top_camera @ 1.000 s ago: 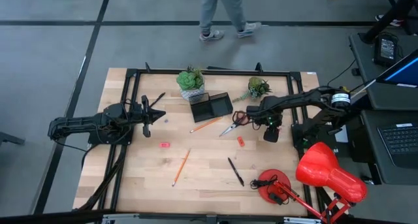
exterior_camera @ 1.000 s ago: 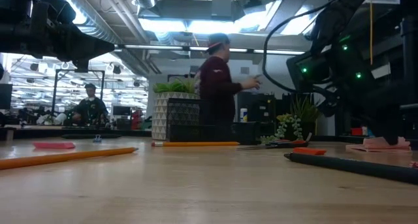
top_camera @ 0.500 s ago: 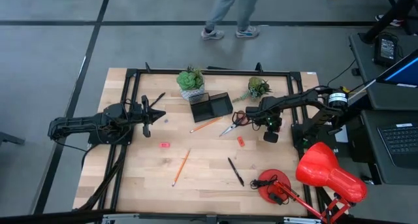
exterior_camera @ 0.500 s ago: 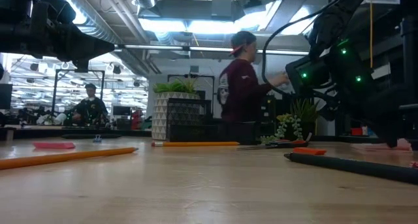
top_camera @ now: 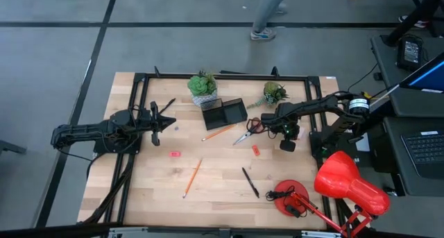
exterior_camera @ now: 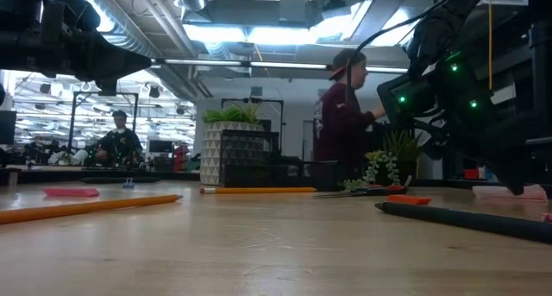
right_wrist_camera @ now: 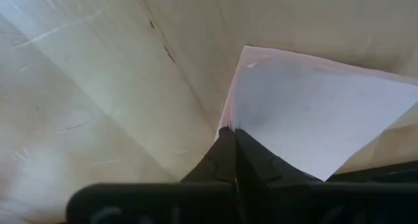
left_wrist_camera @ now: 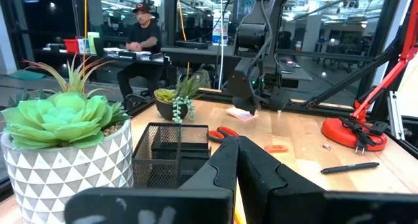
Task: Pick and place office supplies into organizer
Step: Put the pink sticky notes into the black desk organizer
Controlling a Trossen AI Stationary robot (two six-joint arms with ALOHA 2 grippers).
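Since earlier, right gripper [right_wrist_camera: 228, 136] has pinched shut on thin pink square sticky-note pad's [right_wrist_camera: 313, 113] corner edge, bare wooden tabletop [right_wrist_camera: 98, 87] around.

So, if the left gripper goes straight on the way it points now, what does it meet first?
Probably the black organizer: the left gripper points across bare table toward it, though depth is hard to judge.

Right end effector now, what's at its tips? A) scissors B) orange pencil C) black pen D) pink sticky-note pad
D: in the right wrist view the right end effector has its tips shut at the edge of the pink sticky-note pad; whether the pad is actually pinched can't be told. The scissors and black pen lie apart on the table.
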